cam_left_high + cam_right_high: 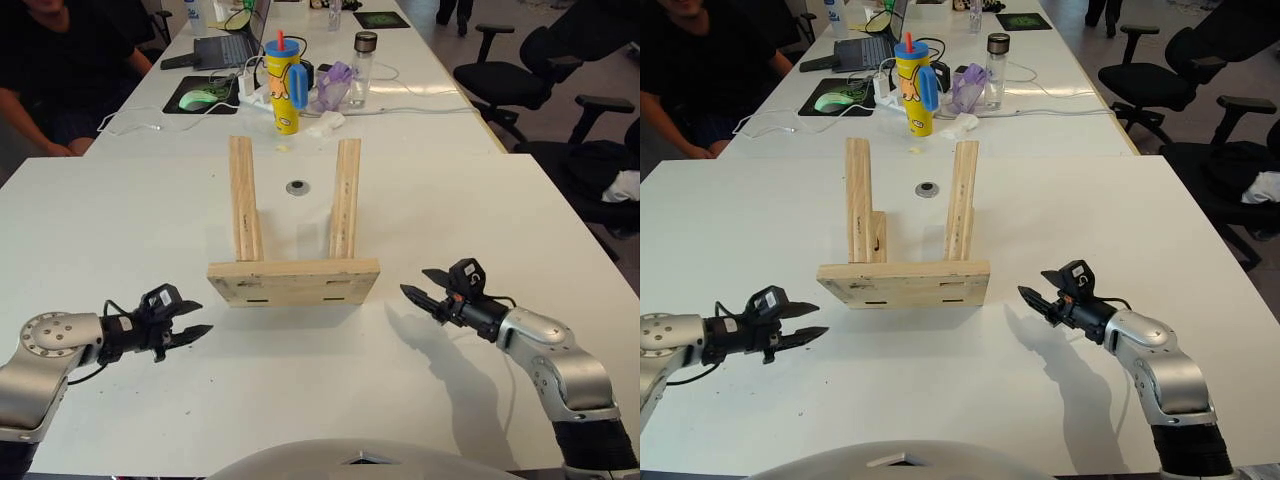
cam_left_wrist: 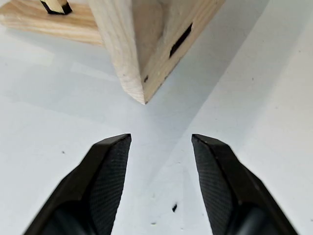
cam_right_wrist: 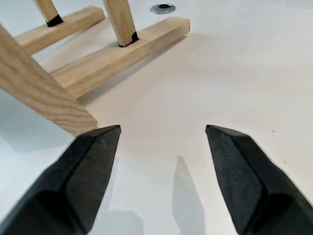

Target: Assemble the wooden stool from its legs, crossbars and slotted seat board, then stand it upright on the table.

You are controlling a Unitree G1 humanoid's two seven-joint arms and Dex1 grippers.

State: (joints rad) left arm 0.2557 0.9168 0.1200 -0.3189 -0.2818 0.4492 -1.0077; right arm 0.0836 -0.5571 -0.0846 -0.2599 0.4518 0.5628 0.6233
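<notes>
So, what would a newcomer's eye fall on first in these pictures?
A pale wooden stool lies on its side in the middle of the white table, its slotted seat board on edge toward the robot, legs pointing away. The black left gripper and right gripper flank the board, both open and empty. Behind, a yellow cup with a red straw stands on the next table.

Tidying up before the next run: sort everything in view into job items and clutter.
Job: wooden stool, lying on its side; left gripper and right gripper, both open beside it.
Clutter: yellow cup, clear bottle, laptop, mouse, purple bag.
</notes>
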